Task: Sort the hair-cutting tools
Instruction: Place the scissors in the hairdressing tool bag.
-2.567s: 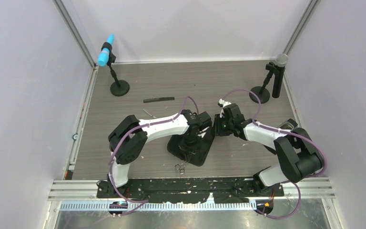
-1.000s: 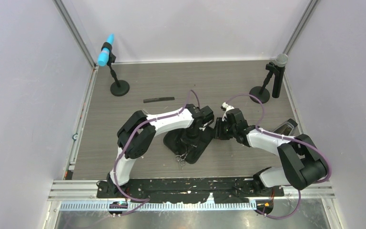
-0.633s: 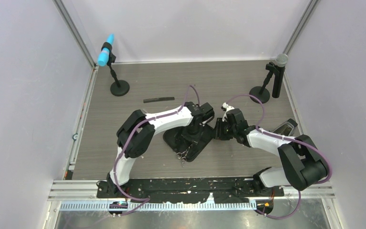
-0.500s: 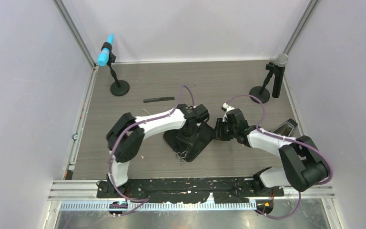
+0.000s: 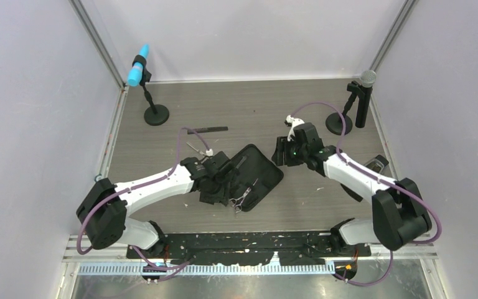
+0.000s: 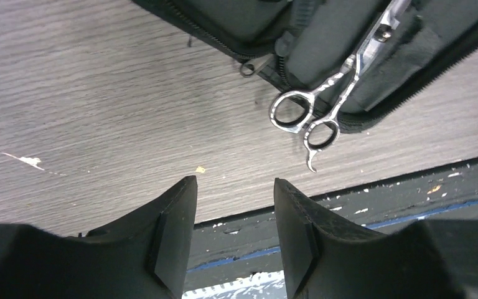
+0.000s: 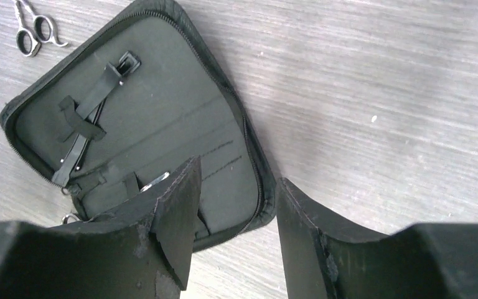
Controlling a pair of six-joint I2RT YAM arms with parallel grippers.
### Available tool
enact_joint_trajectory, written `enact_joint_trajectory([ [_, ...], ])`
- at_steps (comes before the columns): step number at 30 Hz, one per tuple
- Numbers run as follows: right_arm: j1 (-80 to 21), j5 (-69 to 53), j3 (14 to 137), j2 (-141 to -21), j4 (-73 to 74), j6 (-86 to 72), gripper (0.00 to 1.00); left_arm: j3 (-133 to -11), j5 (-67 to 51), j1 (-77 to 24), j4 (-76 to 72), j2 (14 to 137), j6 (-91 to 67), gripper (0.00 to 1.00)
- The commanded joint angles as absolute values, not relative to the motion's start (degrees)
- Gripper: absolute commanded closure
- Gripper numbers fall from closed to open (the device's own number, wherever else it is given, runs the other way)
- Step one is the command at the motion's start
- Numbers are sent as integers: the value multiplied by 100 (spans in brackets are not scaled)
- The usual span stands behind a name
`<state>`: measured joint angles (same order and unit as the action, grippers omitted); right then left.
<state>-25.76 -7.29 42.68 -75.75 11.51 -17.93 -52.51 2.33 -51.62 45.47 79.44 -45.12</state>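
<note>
The black zip case (image 5: 261,171) lies open mid-table. Silver scissors (image 5: 240,200) sit at its near corner, ring handles (image 6: 305,121) sticking out over the wood and blades tucked under a strap. Inside the case (image 7: 162,124), a slim black tool (image 7: 78,152) is held under straps. The long black comb (image 5: 208,130) lies farther back, with a thin small tool (image 5: 193,147) near it. My left gripper (image 5: 223,192) (image 6: 234,182) is open and empty, just left of the scissors. My right gripper (image 5: 278,151) (image 7: 235,174) is open over the case's far right edge, holding nothing.
A blue-headed microphone (image 5: 139,70) on a round base (image 5: 156,115) stands back left. A grey-headed one (image 5: 365,87) stands back right. The black front rail (image 6: 379,205) runs close under my left gripper. White walls enclose the table.
My left arm has drawn back leftward, and its jaws have opened. The right jaws opened and lifted away. The case now lies open.
</note>
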Motion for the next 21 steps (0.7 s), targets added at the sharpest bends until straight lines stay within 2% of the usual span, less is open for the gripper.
enact_joint_trajectory([
  [1, -2584, -641, 4765, -8153, 1360, -1389, 45, -4845, 40, -5054, 3723, 7642, -5295, 49],
  [7, -2586, -760, 4885, -8746, 1328, -1319, 53, -4443, 27, -4986, 3223, 7602, -5671, 50],
  [14, -2666, -1118, 4523, -8773, 1142, -1518, 84, -4275, 26, -4963, 2771, 7752, -5882, 51],
  [21, -2834, -1001, 4096, -8424, 953, -1932, 95, -4055, 26, -4820, 2526, 7755, -6108, 52],
])
